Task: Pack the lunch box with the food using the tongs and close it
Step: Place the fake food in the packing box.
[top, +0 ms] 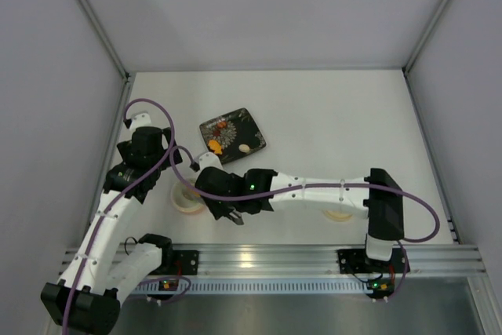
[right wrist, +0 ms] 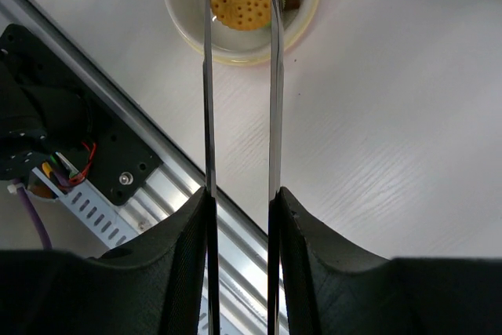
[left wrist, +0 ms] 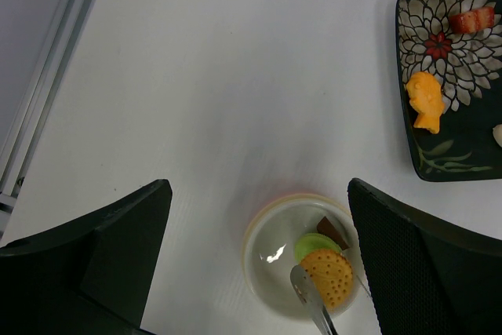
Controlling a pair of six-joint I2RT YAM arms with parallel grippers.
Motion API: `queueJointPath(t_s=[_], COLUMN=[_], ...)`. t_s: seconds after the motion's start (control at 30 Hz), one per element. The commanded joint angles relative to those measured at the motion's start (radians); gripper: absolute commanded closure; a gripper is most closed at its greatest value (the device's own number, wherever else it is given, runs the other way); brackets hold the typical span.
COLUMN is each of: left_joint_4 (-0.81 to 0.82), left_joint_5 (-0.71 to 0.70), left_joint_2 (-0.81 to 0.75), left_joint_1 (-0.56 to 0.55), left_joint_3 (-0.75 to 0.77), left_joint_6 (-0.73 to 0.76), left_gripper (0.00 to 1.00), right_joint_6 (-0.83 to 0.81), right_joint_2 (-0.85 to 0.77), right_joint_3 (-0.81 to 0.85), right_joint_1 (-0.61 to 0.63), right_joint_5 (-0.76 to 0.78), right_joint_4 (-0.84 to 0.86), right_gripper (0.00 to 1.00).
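Where the white table (top: 337, 115) is meeting grey walls (top: 259, 13) at the left, back and right, and a metal rail (top: 274, 258) along its near edge, bare tabletop is lying open across the far and right parts, while both arms are crowding the near left. One lunch box (left wrist: 263, 241) is sitting near the rail, apart from one dark flowered plate (left wrist: 459, 154) farther back. Three bits of food are lying in the lunch box: a round biscuit (left wrist: 329, 276), a green piece (left wrist: 311, 245) and a brown piece (left wrist: 332, 233). Three more are resting on the plate: a red piece (left wrist: 472, 20), an orange piece (left wrist: 424, 100) and a whitish piece (left wrist: 498, 135). One flat lid (top: 339, 216) is lying near the rail, partly under the right arm. The right claw (right wrist: 239, 202) is pinching one pair of tongs (right wrist: 206, 100), whose tips are flanking the biscuit inside the lunch box. The left claw (left wrist: 259, 186) is hanging beside the lunch box with its fingers spread wide.
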Motion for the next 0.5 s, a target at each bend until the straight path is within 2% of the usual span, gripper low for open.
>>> queueJointPath(t_s=[0.0, 0.33, 0.47], left_joint_4=[0.019, 0.017, 0.016], left_joint_5=[0.000, 0.000, 0.000], left_joint_2=[-0.012, -0.012, -0.015], left_joint_1=[0.004, 0.004, 0.004], left_joint_3=[0.006, 0.006, 0.006], left_joint_6=[0.008, 0.010, 0.010], left_gripper=[0.01, 0.01, 0.01], right_joint_6=[0.013, 0.010, 0.008], right_joint_2=[0.017, 0.055, 0.071], right_joint_3=[0.066, 0.109, 0.118], right_joint_1=[0.025, 0.042, 0.043], right_joint_5=[0.002, -0.009, -0.009], right_joint_4=[0.081, 0.079, 0.075], right_gripper=[0.65, 0.63, 0.58])
